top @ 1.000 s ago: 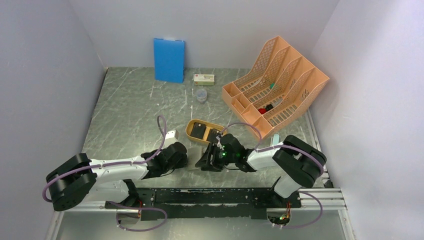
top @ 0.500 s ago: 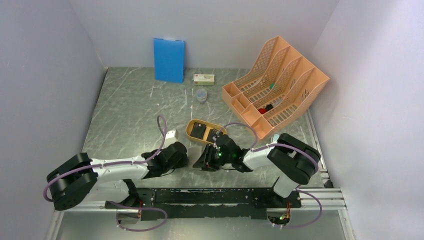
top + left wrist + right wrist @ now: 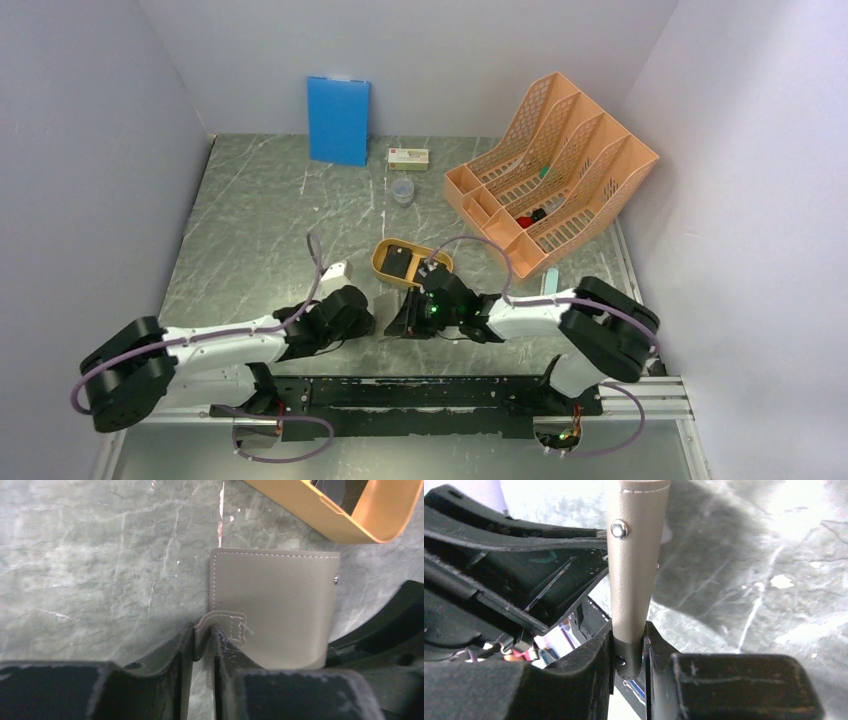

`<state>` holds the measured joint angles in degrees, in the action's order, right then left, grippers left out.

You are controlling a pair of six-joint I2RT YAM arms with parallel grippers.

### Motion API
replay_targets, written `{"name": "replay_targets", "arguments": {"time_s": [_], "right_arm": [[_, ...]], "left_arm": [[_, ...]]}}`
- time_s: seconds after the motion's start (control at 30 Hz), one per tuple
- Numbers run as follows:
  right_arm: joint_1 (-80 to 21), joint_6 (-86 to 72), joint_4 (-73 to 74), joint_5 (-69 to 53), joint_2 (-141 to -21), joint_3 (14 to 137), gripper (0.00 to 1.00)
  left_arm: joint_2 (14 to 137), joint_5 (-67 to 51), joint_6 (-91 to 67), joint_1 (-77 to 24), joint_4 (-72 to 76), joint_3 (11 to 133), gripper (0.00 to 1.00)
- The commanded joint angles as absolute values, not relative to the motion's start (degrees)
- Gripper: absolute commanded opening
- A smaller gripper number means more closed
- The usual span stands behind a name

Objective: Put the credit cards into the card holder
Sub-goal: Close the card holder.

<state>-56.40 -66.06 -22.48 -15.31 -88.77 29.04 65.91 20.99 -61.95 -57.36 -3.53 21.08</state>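
— Only the right jaws are clenched on the card holder (image 3: 275, 605). The left gripper (image 3: 202, 645) is letting go of its strap tab (image 3: 227, 625), and the right gripper (image 3: 629, 650) clamps the far edge below the snap stud (image 3: 619, 529).

— And the credit cards (image 3: 399, 263)?

— They lie in the mustard tray (image 3: 376, 262), at twelve o'clock from the holder and nearer the right arm. The holder's long axis runs twelve to six between the grippers. It looks folded, its pockets are hidden, and the card count is unclear.
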Motion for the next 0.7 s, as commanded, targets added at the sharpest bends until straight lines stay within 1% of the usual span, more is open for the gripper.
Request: {"name": "replay_targets", "arguments": {"time_s": [0.0,0.1,0.13,0.17,0.23,0.33,0.43,0.5,0.57,0.6,0.67], "right_arm": [[-58.2,-53.9,-10.1,-7.5,-79.0,37.7,0.0],[-58.6,-46.9,-1.1,-4.9,-74.6,42.7,0.0],[-58.6,-44.3,3.1,-3.8,-73.5,44.8,0.0],[-58.6,-41.3,6.9,-2.4,-72.7,47.2,0.0],[-58.6,-33.9,14.5,0.6,-71.5,53.3,0.0],[-58.6,-22.8,21.6,8.4,-70.7,61.5,0.0],[-58.9,-10.6,23.7,21.2,-70.4,67.4,0.0],[-59.6,-0.7,19.5,31.1,-69.4,67.7,0.0],[-61.8,9.4,13.2,43.1,-69.2,66.8,0.0],[-62.9,14.7,9.7,51.1,-69.7,66.6,0.0],[-65.2,26.2,0.2,60.3,-71.2,64.6,0.0]], "left_arm": [[58.5,22.2,-60.6,-57.1,-17.6,23.3,0.32],[51.1,25.1,-60.5,-57.1,-26.5,29.9,0.57],[48.5,26.4,-60.5,-57.1,-30.8,32.6,0.66],[46.8,27.8,-60.3,-57.2,-34.1,35.6,0.7],[44.4,32.1,-60.0,-57.1,-39.8,41.5,0.73],[42.6,38.0,-58.0,-57.2,-45.4,50.3,0.74],[42.1,43.3,-54.3,-57.1,-46.2,58.4,0.76],[42.2,45.1,-50.5,-57.1,-43.4,62.3,0.83],[42.6,44.1,-46.0,-57.2,-37.7,64.8,0.85],[42.8,42.8,-43.7,-57.1,-34.1,65.1,0.85],[44.0,39.4,-40.8,-57.2,-27.7,65.6,0.86]]}}
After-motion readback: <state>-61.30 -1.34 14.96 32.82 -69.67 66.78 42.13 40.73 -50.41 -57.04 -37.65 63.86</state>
